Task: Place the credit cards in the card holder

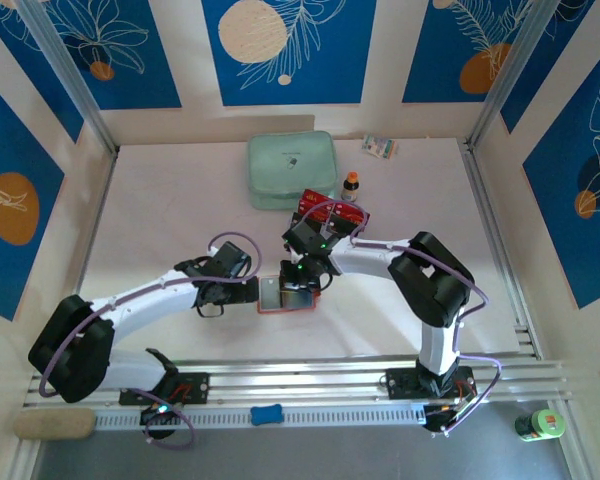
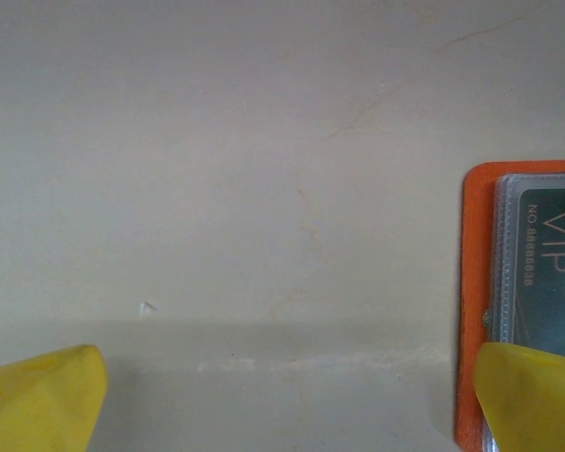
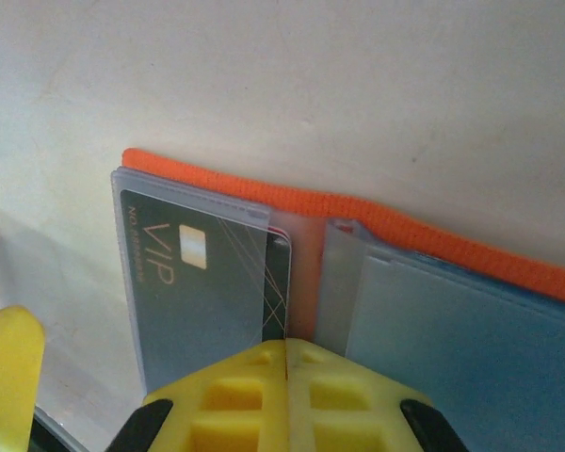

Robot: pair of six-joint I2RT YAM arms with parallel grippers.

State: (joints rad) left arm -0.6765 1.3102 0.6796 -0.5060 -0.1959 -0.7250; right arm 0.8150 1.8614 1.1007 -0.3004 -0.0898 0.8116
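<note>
Your left tool stands wide at the card holder's edge. Your right tool is pressed closed (grip unclear) against the pocketed black card.

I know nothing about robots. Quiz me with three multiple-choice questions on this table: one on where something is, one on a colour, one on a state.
1. Where does the orange card holder lie?
A) on the near metal rail
B) in the middle, where the two arms meet
C) against the right wall

2. What colour is the zipped pouch at the back?
A) black
B) orange
C) mint green

3. How do the left arm's jaws stand?
A) wide apart
B) shut on a card
C) shut on the pouch

Answers:
1 B, both arms reach to it from either side.
2 C, it is pale green against the white top.
3 A, its yellow fingers sit at opposite edges of the wrist view.
</note>
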